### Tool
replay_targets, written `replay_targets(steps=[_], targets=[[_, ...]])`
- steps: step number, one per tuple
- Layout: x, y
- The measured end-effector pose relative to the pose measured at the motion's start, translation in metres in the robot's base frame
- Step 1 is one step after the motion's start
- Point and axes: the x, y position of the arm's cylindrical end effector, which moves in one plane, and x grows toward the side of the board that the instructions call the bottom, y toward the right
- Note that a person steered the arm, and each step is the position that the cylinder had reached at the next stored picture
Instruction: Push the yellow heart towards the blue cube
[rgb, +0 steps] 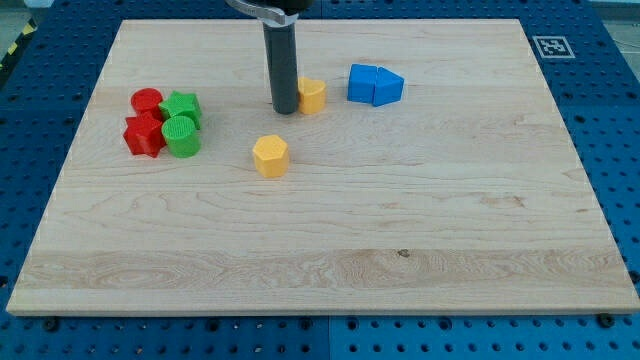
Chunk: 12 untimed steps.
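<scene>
The rod comes down from the top edge of the frame, a little left of the centre, and the tip (284, 110) rests on the wooden bench (330, 260). This arm carries no pincer, so there is nothing that opens or closes and nothing is held; it can only push.

The yellow heart (313, 95) stands in the upper middle of the frame, directly right of the tip. The two look as if they touch, or nearly touch, because the rod covers the left edge of the heart. Further to the right, with a small gap of bare wood between, sit two blue blocks pressed together: the blue cube (362, 83) on the left and a second blue block (389, 87) against its right side, whose shape I cannot read well.

So the line is simple: tip, heart, cube, almost in one row from left to right, with the cube a little higher in the frame than the heart. In my judgement the next push must go to the right and slightly up.

The heart is small and half hidden, so I cannot say which way its point faces or where its long axis lies.

A yellow hexagon (270, 156) lies lower, below the tip and apart from it. Two red blocks (145, 122) and two green blocks (181, 124) form a cluster at the left, far from this line.
</scene>
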Motion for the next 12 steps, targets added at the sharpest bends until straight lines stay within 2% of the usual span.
replay_targets(steps=[2,5,6,7,9,12], targets=[[-0.014,-0.011],[-0.014,0.033],[-0.042,0.018],[-0.048,0.018],[-0.046,0.052],[-0.022,0.048]])
